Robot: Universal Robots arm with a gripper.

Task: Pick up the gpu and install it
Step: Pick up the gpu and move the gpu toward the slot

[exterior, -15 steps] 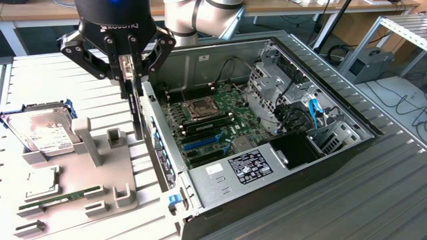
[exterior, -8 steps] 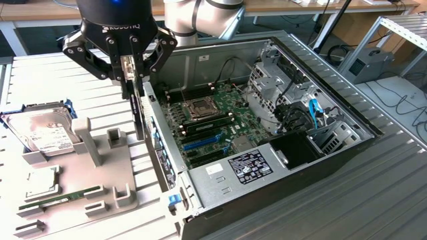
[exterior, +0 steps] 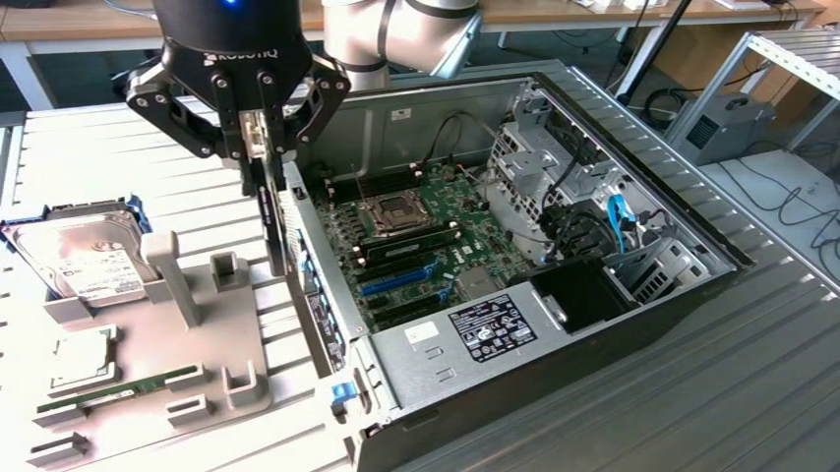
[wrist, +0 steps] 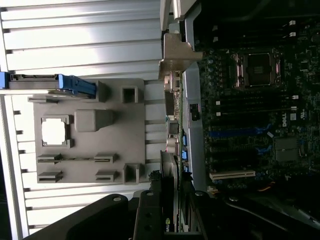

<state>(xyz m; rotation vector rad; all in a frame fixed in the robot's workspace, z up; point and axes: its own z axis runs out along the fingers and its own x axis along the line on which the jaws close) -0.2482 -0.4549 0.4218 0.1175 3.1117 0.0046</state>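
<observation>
My fingers [exterior: 254, 147] pinch the gpu [exterior: 271, 221] by its top edge, upper left of the frame. It hangs straight below them, long axis level, thin edge toward the camera, beside the case [exterior: 393, 359] at its left wall. The blue slots [exterior: 393, 282] lie to its lower right, inside the case.

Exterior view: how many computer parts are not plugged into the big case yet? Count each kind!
Hard drive: 1
Square chip: 1
RAM stick: 1
GPU: 1
Total: 4
</observation>
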